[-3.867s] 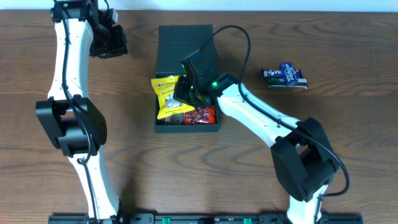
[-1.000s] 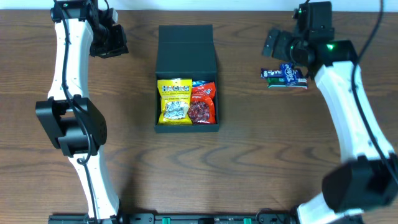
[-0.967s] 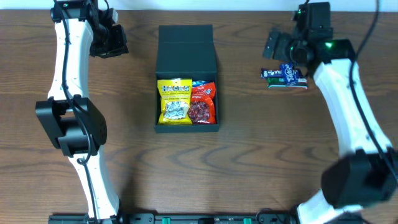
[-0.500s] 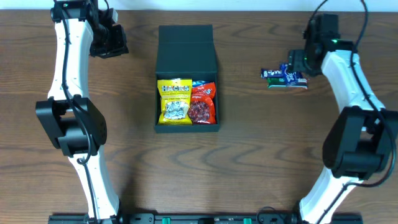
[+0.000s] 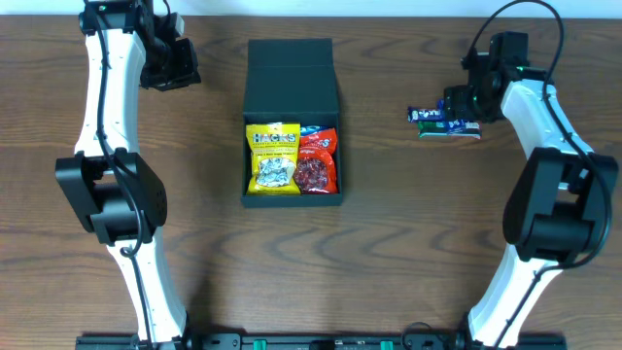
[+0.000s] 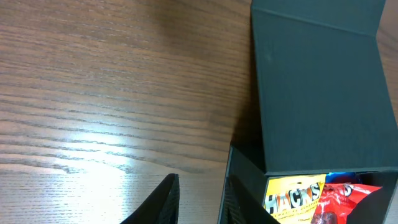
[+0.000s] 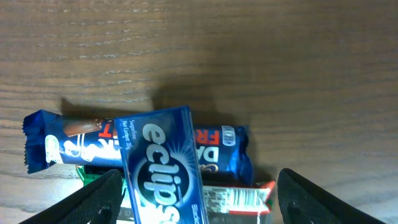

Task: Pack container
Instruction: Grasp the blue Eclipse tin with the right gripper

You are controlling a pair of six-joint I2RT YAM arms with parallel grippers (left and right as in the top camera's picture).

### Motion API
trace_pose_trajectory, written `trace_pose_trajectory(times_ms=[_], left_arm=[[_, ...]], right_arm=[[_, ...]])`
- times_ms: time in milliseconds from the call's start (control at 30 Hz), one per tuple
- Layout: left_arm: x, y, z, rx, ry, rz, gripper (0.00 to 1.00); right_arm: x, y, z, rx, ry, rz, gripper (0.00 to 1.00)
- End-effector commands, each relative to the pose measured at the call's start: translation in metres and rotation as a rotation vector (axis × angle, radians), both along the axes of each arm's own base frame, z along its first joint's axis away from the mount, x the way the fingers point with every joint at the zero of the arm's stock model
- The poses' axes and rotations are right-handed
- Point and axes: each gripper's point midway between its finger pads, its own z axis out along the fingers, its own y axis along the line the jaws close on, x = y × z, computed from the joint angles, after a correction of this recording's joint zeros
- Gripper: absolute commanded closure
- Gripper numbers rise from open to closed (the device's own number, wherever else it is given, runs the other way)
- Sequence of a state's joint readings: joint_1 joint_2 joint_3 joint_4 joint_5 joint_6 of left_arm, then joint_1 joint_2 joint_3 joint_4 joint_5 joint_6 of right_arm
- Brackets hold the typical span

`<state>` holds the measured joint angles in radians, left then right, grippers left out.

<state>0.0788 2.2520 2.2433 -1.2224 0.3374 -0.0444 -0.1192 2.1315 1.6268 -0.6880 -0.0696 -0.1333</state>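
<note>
While my right fingers hang spread over eclipse pack, stacked on blue bar near counter's back right corner, closing may catch both, one dropping. Container open, mid-back edge. Left fingers: empty, part open.

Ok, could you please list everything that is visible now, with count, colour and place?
box: 1, dark, table centre, lid open.
yellow packet: 1, yellow, inside box.
red packet: 1, red, inside box, beside yellow packet.
gum pack: 1, blue, on snack bar.
snack bar: 1, blue, right of box.
green packet: 1, green-white, beside snack bar.
table: 1, brown wood.
left pincer: 1, black, far corner.
right pincer: 1, black, open over gum pack.
</note>
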Motion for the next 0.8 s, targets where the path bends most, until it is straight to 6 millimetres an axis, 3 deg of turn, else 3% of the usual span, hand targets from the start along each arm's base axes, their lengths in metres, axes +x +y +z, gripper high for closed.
trace_pose_trajectory(times_ms=[0,433,767], left_arm=[[0.005,0.003,0.005,0.001,-0.023,-0.005,0.74],[0.005,0.003,0.006,0.001,-0.027,-0.005,0.74],[0.005,0.003,0.006,0.002,-0.027,-0.005,0.73]], right_arm=[[0.000,0.011,-0.007,0.036,0.007,0.057,0.23],[-0.005,0.017,-0.025,0.065,0.047,0.069,0.30],[-0.005,0.028,-0.030,0.065,0.057,0.092,0.45]])
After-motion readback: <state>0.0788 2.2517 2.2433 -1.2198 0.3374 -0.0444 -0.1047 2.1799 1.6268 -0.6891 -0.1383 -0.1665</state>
